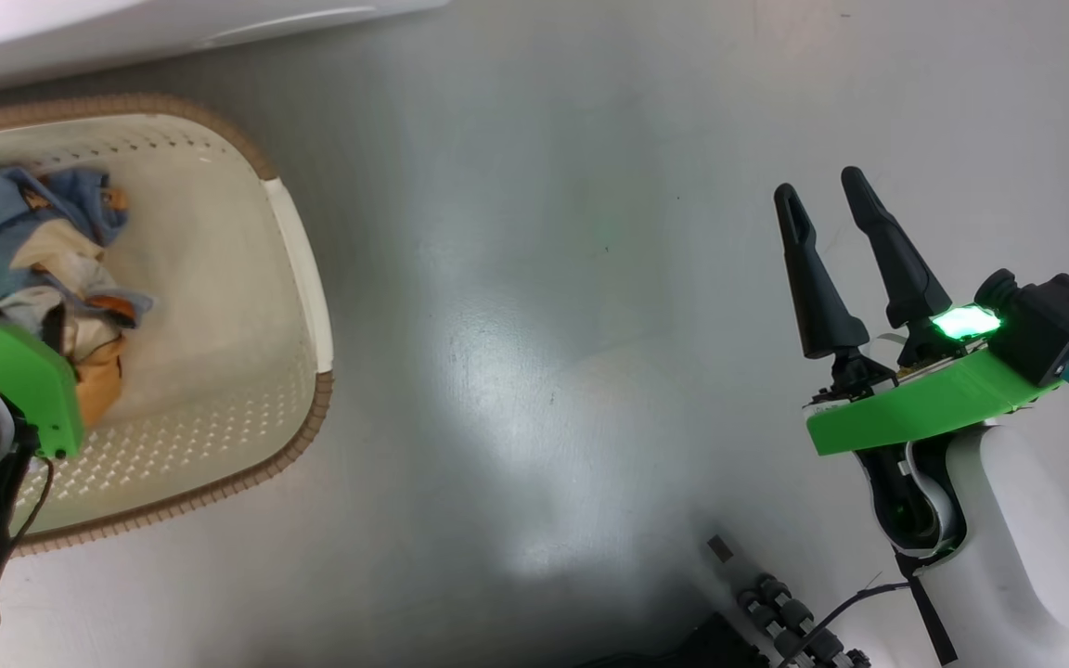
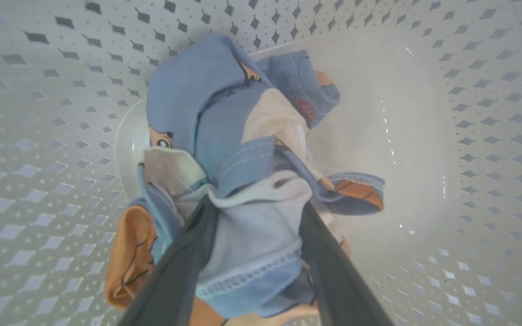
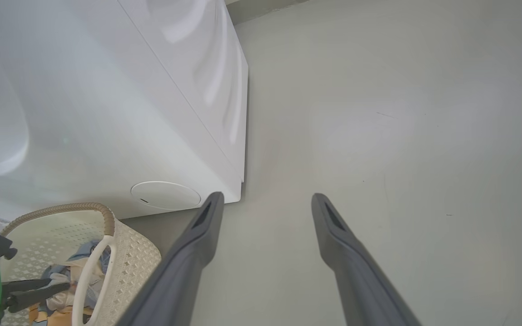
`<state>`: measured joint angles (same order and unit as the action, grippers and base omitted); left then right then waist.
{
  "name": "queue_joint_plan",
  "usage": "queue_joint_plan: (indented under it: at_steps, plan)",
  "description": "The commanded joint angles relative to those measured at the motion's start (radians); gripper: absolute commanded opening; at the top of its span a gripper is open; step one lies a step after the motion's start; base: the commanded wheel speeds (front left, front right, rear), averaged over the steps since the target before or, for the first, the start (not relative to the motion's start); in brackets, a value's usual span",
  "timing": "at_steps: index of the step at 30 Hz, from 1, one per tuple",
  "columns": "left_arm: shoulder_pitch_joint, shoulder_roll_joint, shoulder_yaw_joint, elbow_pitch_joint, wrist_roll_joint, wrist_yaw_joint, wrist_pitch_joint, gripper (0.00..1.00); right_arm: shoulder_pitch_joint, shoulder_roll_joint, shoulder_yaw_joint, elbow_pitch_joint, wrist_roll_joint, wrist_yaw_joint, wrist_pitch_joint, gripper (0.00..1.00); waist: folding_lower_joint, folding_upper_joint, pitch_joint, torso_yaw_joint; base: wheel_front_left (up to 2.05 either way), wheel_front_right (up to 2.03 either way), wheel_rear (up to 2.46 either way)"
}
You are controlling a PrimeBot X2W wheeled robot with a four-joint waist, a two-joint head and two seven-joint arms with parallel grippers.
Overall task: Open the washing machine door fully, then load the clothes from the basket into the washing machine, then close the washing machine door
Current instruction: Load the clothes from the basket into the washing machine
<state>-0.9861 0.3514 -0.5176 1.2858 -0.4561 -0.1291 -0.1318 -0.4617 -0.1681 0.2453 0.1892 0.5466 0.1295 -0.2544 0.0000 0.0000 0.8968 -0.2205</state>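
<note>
Loading is in hand: the clothes (image 2: 224,113), in the basket (image 1: 298,241) at the left, are straddled by the left gripper (image 2: 256,206), jaws wide, a pinch not yet certain, while the right gripper (image 1: 820,186) is seen open and empty; closing and lifting are needed next.

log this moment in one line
left gripper: astride clothes in basket, grip unclear | right gripper: open, empty, over floor

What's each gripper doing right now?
Left gripper: astride the clothes in the basket; grip cannot be told.
Right gripper: open, empty.
</note>
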Motion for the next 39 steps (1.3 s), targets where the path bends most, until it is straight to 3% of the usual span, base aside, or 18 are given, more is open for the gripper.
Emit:
queue_joint_plan:
  at_steps: [1, 2, 13, 26, 39]
  plan:
    - [0.011, 0.047, 0.01, 0.001, -0.008, -0.002, 0.001, 0.07, 0.03, -0.005, 0.022, -0.023, -0.012, 0.001, -0.007, 1.0, 0.0, 0.0, 0.001, 0.0, 0.0, 0.0, 0.0]
    - [0.011, 0.045, 0.007, 0.001, -0.012, -0.002, 0.001, 0.0, 0.03, -0.006, 0.021, -0.023, -0.013, 0.001, -0.007, 1.0, 0.0, 0.0, 0.0, 0.0, 0.0, 0.0, 0.0]
    - [0.032, 0.011, 0.005, 0.002, -0.082, -0.002, -0.058, 0.0, 0.027, -0.013, 0.017, -0.009, -0.016, 0.001, -0.007, 1.0, 0.0, 0.0, -0.052, 0.027, 0.0, 0.0, 0.0]
    - [0.14, -0.055, 0.042, -0.07, -0.195, -0.002, -0.129, 0.0, 0.055, -0.033, 0.009, 0.023, -0.006, 0.001, -0.007, 1.0, 0.0, 0.0, -0.212, 0.09, 0.0, 0.0, 0.0]
    - [0.321, -0.075, 0.204, -0.296, -0.115, 0.008, -0.13, 0.0, 0.131, -0.074, 0.002, 0.058, 0.014, 0.001, -0.007, 1.0, 0.0, 0.0, -0.397, 0.142, 0.0, 0.0, 0.0]
